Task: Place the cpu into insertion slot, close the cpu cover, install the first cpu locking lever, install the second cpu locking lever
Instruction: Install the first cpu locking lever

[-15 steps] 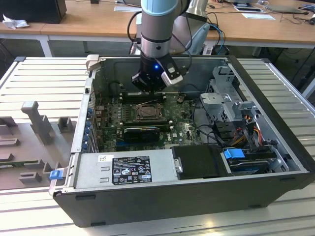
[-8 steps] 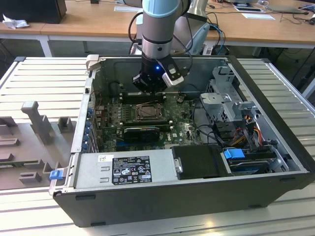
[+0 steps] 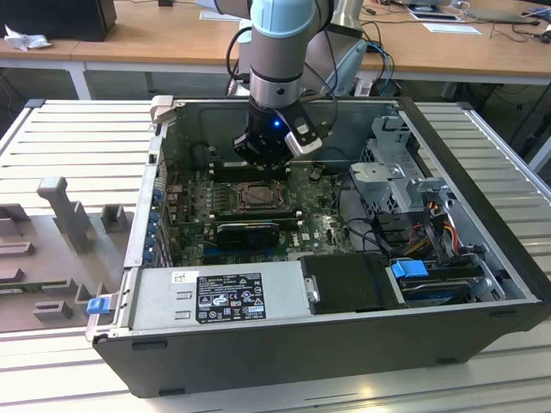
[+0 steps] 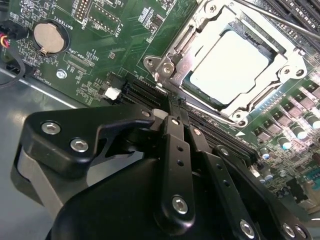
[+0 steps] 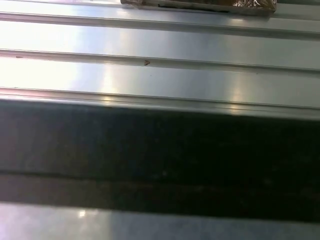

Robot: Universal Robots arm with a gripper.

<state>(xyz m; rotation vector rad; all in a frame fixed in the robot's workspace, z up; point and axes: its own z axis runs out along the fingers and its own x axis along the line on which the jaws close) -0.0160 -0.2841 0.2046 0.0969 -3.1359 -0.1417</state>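
I am seeing the computer case [image 3: 344, 344] lying open on the bench [image 3: 77, 138]; inside, the cpu cover [image 4: 280, 100] is lying shut over the cpu [image 4: 227, 67] in the insertion slot [image 3: 256, 196]. My pincer [image 4: 175, 102], pressed together and empty, is hovering just beside the socket; lever progress I cannot judge.

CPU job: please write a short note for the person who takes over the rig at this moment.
Tool: fingers together, holding nothing, just beside the insertion slot.
The cpu lies in the slot.
The cpu cover is down around it.
Done: cpu placed, cover closed.
Levers: one thin lever still stands off the socket; whether either is latched I cannot tell. Treat both as left.
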